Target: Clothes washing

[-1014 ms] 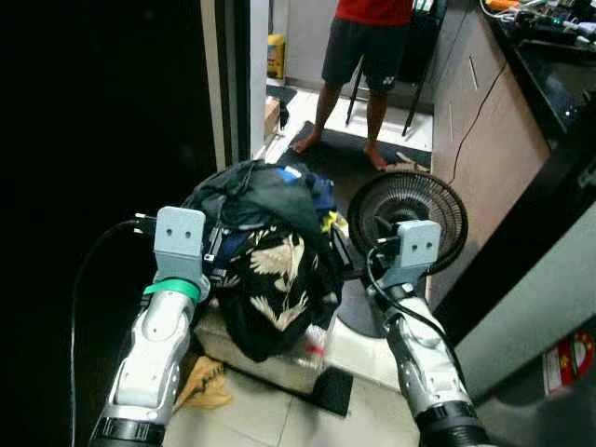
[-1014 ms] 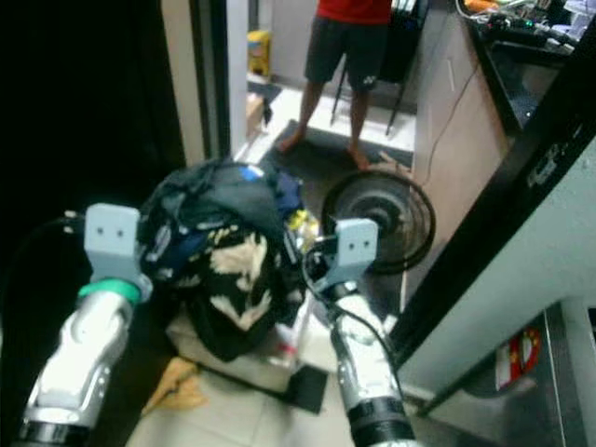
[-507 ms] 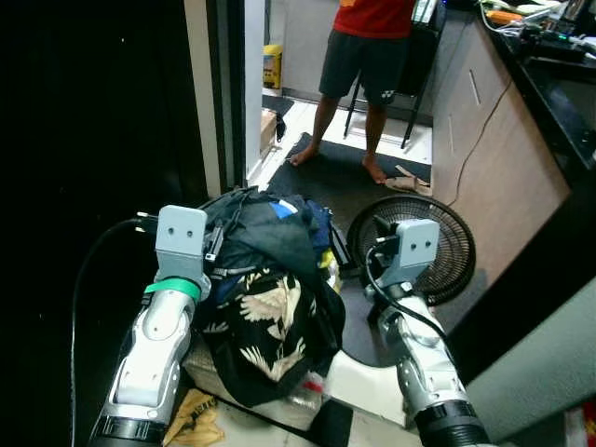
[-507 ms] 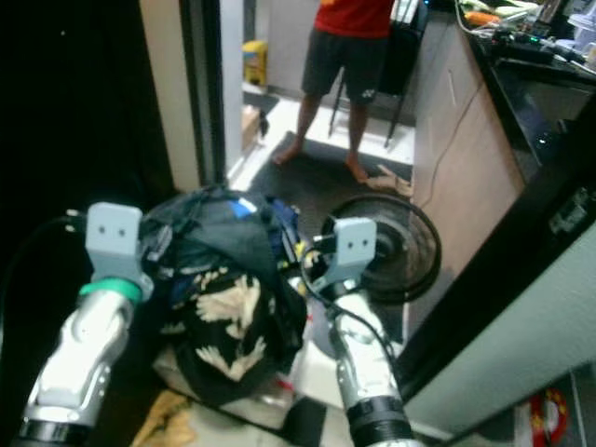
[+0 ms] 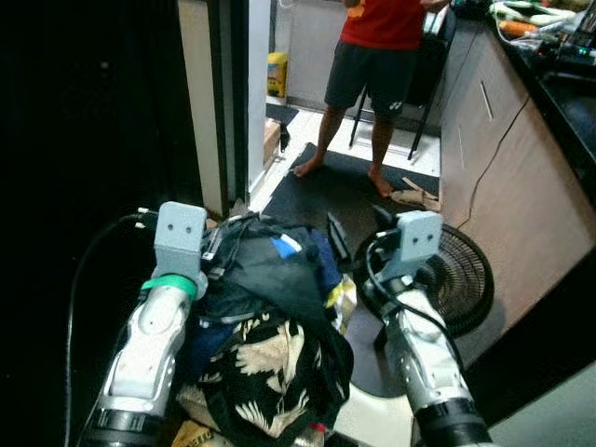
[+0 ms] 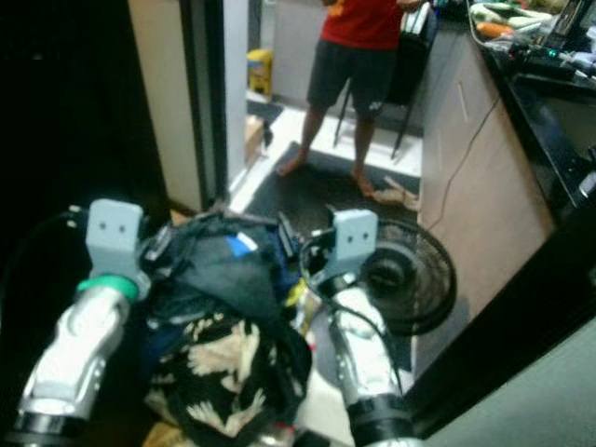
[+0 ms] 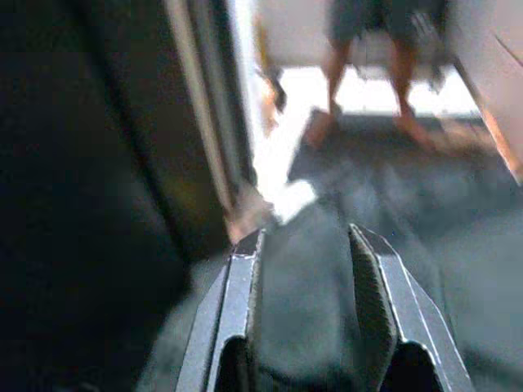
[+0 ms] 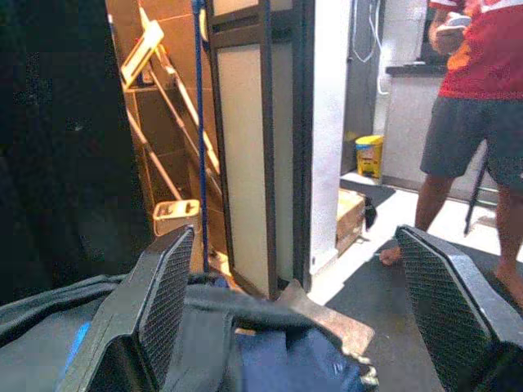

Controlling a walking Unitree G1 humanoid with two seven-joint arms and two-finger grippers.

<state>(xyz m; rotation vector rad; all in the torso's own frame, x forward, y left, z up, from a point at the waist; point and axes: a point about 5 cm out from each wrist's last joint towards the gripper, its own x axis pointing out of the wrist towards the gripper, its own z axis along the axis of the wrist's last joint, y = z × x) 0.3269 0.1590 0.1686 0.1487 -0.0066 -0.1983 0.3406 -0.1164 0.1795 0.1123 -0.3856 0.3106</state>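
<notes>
Clothes pile resting between both arms, dark garments with a bird-print piece hanging low in front. Left claw open at the pile's left side. Right claw spread wide over the top of the pile on its right. Ahead: fan on the floor, dark mat, person standing past the doorway.

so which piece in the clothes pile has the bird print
The black garment at the near front of the pile, with cream birds; the clothes above it are plain dark or blue.
</notes>
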